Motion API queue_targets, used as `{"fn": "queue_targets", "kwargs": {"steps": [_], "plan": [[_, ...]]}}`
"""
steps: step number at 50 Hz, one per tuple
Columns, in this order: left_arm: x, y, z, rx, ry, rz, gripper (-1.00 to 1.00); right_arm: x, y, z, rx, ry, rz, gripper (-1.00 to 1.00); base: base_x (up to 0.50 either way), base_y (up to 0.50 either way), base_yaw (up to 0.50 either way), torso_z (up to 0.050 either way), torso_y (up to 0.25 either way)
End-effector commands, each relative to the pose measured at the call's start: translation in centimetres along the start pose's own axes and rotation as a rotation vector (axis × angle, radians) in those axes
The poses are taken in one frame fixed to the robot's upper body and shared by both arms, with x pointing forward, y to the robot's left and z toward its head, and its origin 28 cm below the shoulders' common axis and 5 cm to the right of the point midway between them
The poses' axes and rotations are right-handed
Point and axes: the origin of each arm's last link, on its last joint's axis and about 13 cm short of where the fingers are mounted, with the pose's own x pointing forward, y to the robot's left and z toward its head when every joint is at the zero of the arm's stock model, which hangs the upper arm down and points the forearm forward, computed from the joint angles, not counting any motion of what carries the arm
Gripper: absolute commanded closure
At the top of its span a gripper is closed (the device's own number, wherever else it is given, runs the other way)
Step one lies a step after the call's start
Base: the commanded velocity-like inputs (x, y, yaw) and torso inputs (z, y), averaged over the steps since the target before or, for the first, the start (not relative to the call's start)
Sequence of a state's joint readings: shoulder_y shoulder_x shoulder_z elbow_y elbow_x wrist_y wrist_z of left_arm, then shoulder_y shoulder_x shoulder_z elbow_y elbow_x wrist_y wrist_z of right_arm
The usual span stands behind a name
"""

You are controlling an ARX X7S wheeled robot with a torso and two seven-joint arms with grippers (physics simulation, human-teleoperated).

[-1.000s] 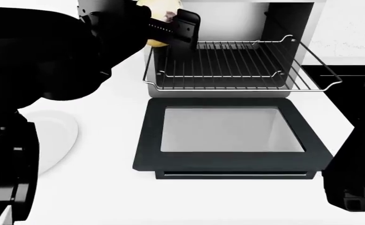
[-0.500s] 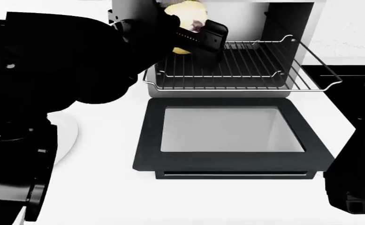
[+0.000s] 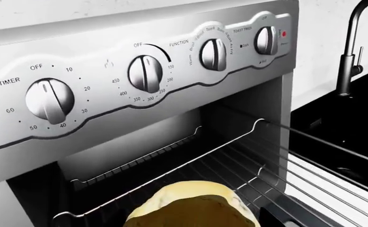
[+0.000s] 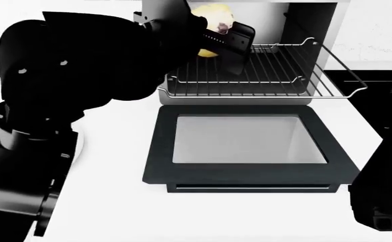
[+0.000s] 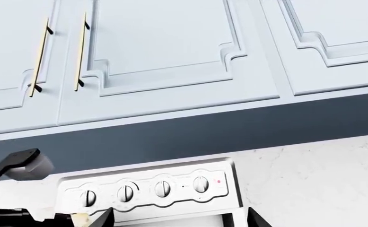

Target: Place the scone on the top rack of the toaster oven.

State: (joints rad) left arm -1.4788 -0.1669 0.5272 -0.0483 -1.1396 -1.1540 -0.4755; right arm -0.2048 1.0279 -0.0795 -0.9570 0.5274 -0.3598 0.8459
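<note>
One scone [image 4: 214,20], one oven [image 3: 171,94], one rack [image 4: 270,70] slid out over open door [image 4: 243,146]. Four knobs [image 3: 144,73] on oven panel. Scone pale yellow, lumpy, rounded, few dark chips. Left gripper [image 4: 219,33] clamped on scone, holding it above rack's rear left, at oven mouth. Right gripper [image 4: 383,201] low at right; opening cannot tell.
</note>
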Motion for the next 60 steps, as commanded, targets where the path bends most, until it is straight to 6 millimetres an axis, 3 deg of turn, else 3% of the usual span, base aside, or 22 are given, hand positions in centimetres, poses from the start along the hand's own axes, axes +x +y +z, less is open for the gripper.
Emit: {"fn": "queue_targets", "kwargs": {"steps": [1, 26, 60], "plan": [[1.1, 0.3, 0.5, -0.003, -0.003, 0.017, 1.00, -0.1, 0.0, -0.1, 0.001, -0.002, 0.003, -1.00, 0.00, 0.00, 0.00, 0.000, 0.000], [1.8, -0.9, -0.4, 0.006, 0.039, -0.010, 1.00, 0.0, 0.0, 0.0, 0.000, -0.003, 0.003, -1.00, 0.00, 0.00, 0.00, 0.001, 0.000], [2.3, -0.9, -1.5, 0.016, 0.066, -0.018, 1.00, 0.0, 0.1, -0.1, 0.000, -0.008, 0.006, -1.00, 0.00, 0.00, 0.00, 0.000, 0.001]]}}
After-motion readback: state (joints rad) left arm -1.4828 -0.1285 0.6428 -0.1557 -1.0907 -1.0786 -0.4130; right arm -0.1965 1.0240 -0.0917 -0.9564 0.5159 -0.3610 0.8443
